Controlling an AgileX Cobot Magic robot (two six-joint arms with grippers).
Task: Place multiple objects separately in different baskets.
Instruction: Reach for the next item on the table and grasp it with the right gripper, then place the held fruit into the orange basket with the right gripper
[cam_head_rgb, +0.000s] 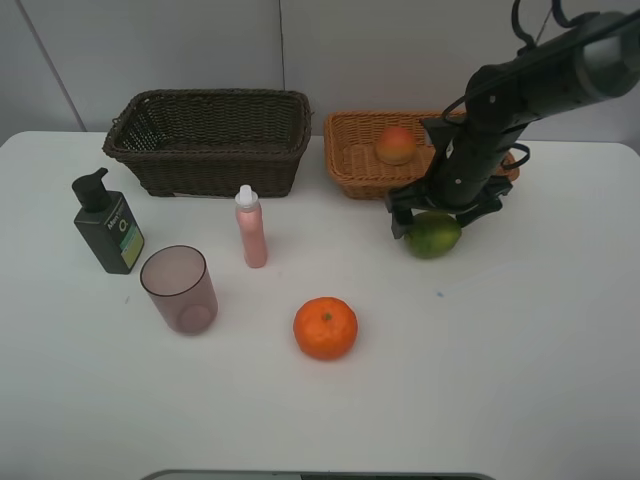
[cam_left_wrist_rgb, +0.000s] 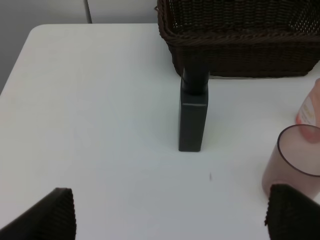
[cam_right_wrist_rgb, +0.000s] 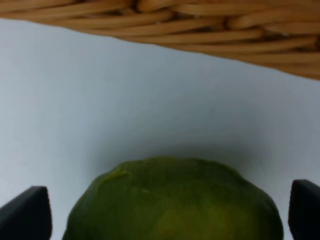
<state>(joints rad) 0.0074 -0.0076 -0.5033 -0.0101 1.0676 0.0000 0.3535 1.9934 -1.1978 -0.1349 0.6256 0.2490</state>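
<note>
Red-yellow fruit (cam_head_rgb: 396, 145) in orange-tan basket (cam_head_rgb: 346, 152), dark brown basket's (cam_head_rgb: 215, 168) inside unclear

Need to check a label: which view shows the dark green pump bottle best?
Exterior high: the dark green pump bottle stands whole, label facing the camera. The left wrist view shows only a dark, unlabelled side; the right wrist view misses it.

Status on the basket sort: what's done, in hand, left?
Done: the round red-yellow fruit lies in the shallow orange-tan wicker basket. In hand: the right tool, open, straddles the green fruit, which sits on the white table, not yet gripped. Left: the round orange, translucent pinkish cup, small pink white-capped bottle and dark green pump bottle, all outside the dark brown wicker basket.
</note>
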